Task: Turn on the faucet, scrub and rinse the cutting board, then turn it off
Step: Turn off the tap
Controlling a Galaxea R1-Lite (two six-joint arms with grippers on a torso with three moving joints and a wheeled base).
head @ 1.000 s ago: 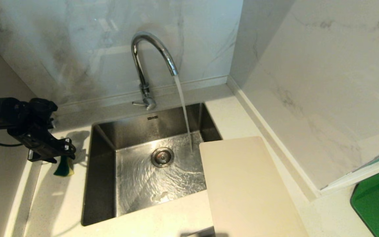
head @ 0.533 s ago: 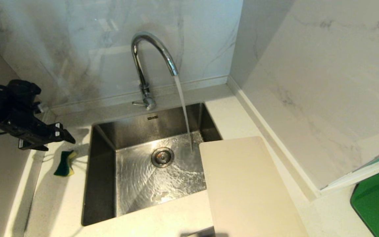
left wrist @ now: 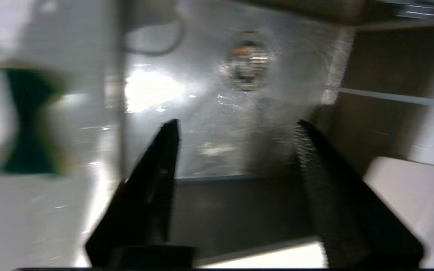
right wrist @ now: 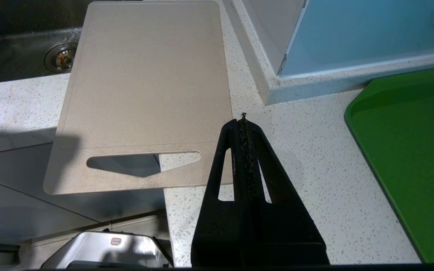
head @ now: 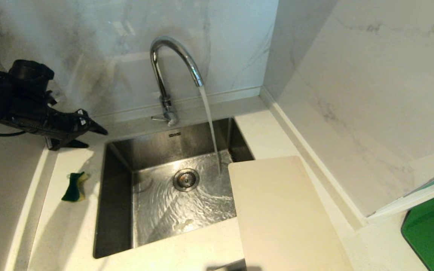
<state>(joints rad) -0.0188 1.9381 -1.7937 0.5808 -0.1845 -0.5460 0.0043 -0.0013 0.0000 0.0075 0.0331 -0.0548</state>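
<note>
The chrome faucet [head: 171,60] is running, its stream falling into the steel sink [head: 117,210] just beside the board's far edge. Its thin lever [head: 158,118] sticks out at the base. The cream cutting board [head: 281,214] lies flat on the counter right of the sink, its far left corner over the basin; its slot handle [right wrist: 141,162] is at the near end. My left gripper [head: 94,138] hovers open and empty above the sink's back left corner, pointing toward the faucet. My right gripper [right wrist: 243,118] is shut, empty, above the counter by the board's handle end.
A green and yellow sponge [head: 74,187] lies on the counter left of the sink. A dark green tray [head: 433,233] sits at the far right. Marble walls close in the back and right. The drain [head: 185,179] is wet.
My left gripper let go of the sponge, rose off the counter and swung back and right toward the faucet. The sponge stays where it was left. Water keeps running.
</note>
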